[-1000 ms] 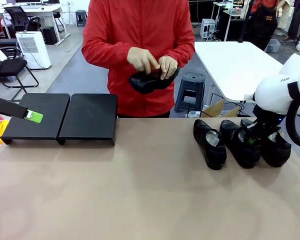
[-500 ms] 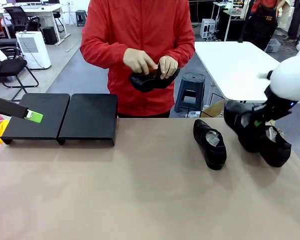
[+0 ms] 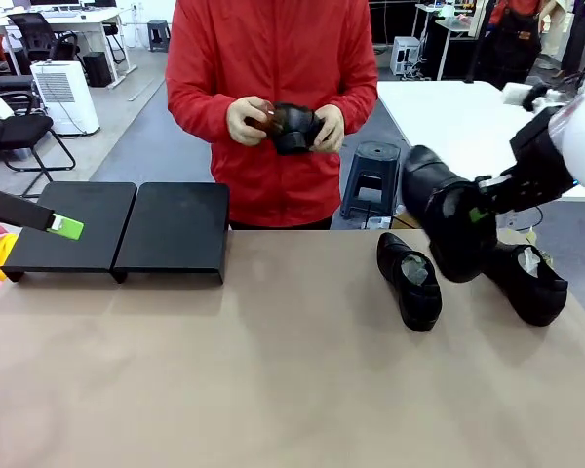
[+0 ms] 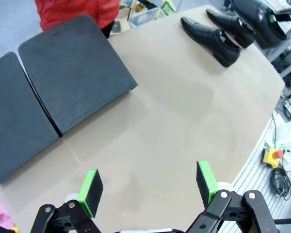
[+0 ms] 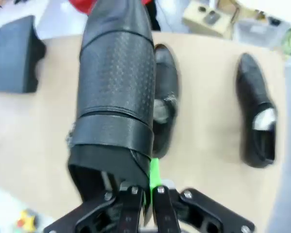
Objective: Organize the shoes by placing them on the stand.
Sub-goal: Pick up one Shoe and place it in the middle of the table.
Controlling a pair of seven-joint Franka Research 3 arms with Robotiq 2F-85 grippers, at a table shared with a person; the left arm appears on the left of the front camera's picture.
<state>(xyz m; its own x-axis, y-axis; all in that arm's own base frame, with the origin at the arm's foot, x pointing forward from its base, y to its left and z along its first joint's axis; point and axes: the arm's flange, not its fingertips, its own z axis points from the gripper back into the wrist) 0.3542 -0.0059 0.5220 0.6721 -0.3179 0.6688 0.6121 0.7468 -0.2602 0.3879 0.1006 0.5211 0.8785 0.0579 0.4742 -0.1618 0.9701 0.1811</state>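
The right gripper is clamping one dress shoe by the rim at its heel end. It is holding the shoe clear of the table at three o'clock, toe tipped toward eleven, probably ready to be carried to the stand at ten o'clock, which is bearing no shoe yet. A second shoe and a third shoe are lying beneath. The person's hands are handling the fourth shoe at twelve. The left gripper is hovering with its jaws apart over the table near the stand.
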